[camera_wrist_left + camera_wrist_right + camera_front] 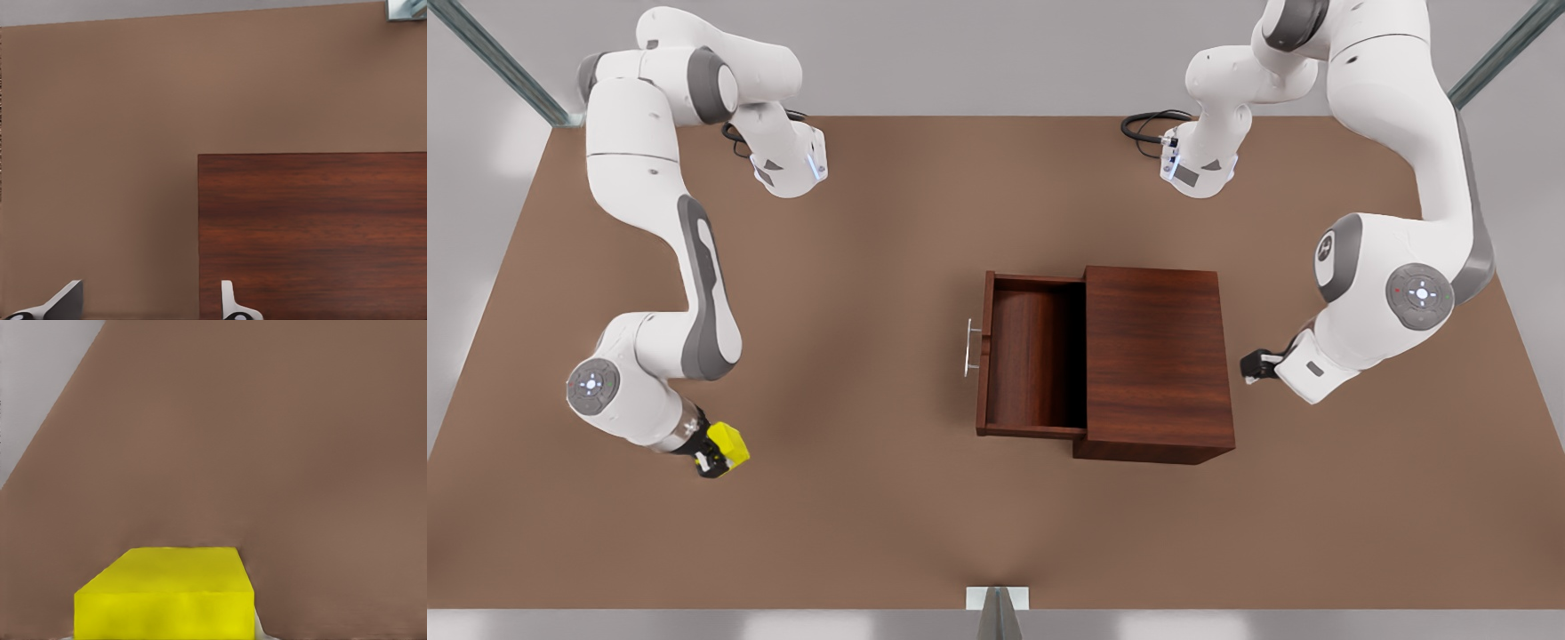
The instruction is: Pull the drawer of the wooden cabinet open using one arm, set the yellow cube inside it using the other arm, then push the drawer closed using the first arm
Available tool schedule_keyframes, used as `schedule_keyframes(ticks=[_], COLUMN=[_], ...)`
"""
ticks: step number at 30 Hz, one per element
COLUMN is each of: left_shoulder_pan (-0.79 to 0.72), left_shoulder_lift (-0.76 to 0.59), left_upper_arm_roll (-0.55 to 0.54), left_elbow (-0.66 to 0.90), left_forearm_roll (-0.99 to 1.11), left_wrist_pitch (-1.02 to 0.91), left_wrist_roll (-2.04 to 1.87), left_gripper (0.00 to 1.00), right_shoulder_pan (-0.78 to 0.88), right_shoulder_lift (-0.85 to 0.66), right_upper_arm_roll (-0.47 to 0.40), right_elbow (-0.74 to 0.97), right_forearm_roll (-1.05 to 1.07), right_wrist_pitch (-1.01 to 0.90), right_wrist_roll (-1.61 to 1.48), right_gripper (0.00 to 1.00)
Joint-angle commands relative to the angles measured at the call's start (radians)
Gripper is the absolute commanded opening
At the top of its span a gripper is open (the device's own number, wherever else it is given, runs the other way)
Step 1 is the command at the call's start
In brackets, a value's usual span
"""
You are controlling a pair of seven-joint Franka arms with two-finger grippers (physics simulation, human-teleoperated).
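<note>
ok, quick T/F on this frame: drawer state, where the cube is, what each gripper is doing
1. The drawer is pulled out of the wooden cabinet. True.
2. The yellow cube lies inside the drawer. False: the right gripper holds it at the front view's left, well away from the cabinet; the drawer holds nothing.
3. The left gripper grips the drawer's handle. False: it sits open beside the cabinet's far side, at the front view's right, opposite the handle.
4. The right gripper's fingers are shut on the cube. True.
5. The cabinet lies tipped on its side. False: it stands flat on the brown table.
</note>
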Motion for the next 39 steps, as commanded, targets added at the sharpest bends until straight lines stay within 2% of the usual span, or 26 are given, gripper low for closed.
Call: schedule_keyframes(ticks=[1, 3, 8, 12, 17, 25, 36, 37, 39], left_shoulder_pan=[0.002, 0.002, 0.002, 0.002, 0.002, 0.001, 0.002, 0.005, 0.008], left_shoulder_lift=[-0.001, -0.001, -0.001, -0.001, 0.000, -0.001, -0.009, -0.010, -0.012], left_upper_arm_roll=[0.000, 0.000, 0.000, -0.002, 0.000, -0.002, 0.012, 0.020, 0.018], left_elbow=[0.000, 0.000, 0.007, 0.007, 0.008, 0.005, -0.012, -0.012, -0.013], left_forearm_roll=[-0.001, -0.001, -0.001, -0.001, -0.001, -0.001, 0.008, 0.007, 0.005], left_wrist_pitch=[-0.010, -0.010, -0.010, -0.010, -0.008, -0.008, -0.012, -0.012, -0.013], left_wrist_roll=[0.045, 0.047, 0.048, 0.047, 0.044, 0.042, 0.036, 0.036, 0.036], left_gripper=[1.00, 1.00, 1.00, 1.00, 1.00, 1.00, 1.00, 1.00, 1.00], right_shoulder_pan=[0.050, 0.113, 0.299, 0.313, 0.472, 0.607, 0.684, 0.685, 0.684], right_shoulder_lift=[-0.003, 0.001, 0.004, 0.007, 0.087, 0.218, 0.304, 0.304, 0.299], right_upper_arm_roll=[0.000, 0.004, 0.008, 0.164, 0.164, 0.158, 0.098, 0.100, 0.095], right_elbow=[0.043, 0.147, 0.201, 0.270, 0.383, 0.462, 0.459, 0.459, 0.459], right_forearm_roll=[-0.003, 0.031, 0.047, 0.046, 0.043, 0.041, 0.024, 0.017, 0.017], right_wrist_pitch=[-0.245, -0.364, -0.368, -0.366, -0.319, -0.173, -0.162, -0.164, -0.177], right_wrist_roll=[0.355, 0.503, 0.911, 1.259, 1.574, 1.681, 1.678, 1.670, 1.670], right_gripper=[0.55, 0.55, 0.55, 0.56, 0.56, 0.58, 0.64, 1.00, 1.00])
